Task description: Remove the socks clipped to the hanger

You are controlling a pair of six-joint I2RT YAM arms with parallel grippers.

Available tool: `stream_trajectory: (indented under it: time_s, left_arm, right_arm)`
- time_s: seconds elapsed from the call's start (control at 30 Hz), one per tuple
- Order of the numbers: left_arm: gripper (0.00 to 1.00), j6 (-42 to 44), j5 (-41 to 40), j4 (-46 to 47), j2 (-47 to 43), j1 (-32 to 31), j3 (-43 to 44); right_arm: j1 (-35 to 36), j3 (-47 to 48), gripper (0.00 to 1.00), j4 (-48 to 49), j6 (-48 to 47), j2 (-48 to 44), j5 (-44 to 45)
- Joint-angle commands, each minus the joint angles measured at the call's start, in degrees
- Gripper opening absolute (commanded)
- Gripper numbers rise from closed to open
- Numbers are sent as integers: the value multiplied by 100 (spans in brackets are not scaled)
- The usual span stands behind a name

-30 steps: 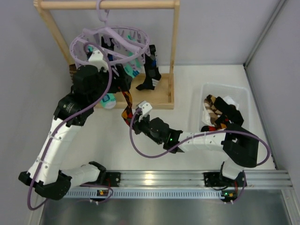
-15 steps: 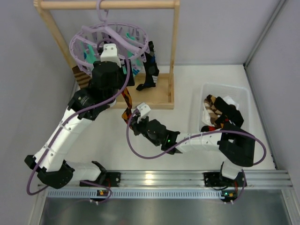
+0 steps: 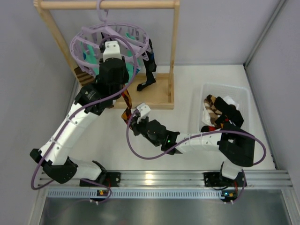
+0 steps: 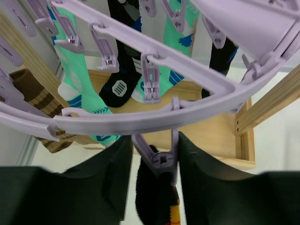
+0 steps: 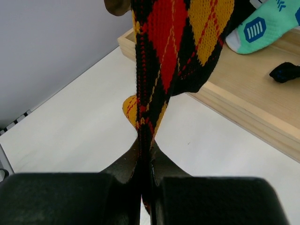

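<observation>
Once the left gripper (image 4: 154, 157) had been swung under the hanger (image 4: 140, 117), its jaws were spread astride the 6 o'clock peg (image 4: 161, 161). The argyle sock (image 5: 173, 42) pegged there was clamped by the right gripper (image 5: 146, 164); unclipping judged next.

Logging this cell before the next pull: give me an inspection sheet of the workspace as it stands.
Surface: white table, wooden rack standing at the far side.
Job's things: lilac hanger hooked on the rack; teal socks, brown striped sock, argyle sock hanging from it.
Clutter: clear bin at right, socks inside.
Tools: left tool straddles the argyle sock's clip peg, squeeze unclear; right tool shut on that sock's lower part.
Cables: purple cables loop off both arms.
Surroundings: grey walls; aluminium rail at the near edge.
</observation>
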Motion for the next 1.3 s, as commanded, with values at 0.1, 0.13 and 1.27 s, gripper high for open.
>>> stream_trajectory:
  time_s: [0.1,0.13,1.27]
  left_arm:
    - [26,13,-316,168,195,-15,451]
    - [19,4,-325,186,196,-15,459]
    - [98,-111,1771,-7,-3723,-15,-2827]
  right_arm:
    - [193,-174,0,264,141,-110,-54]
    - [193,-252,0,282,168,-128,-54]
    - [-5484,-464,6,-5554,379,-3724,-581]
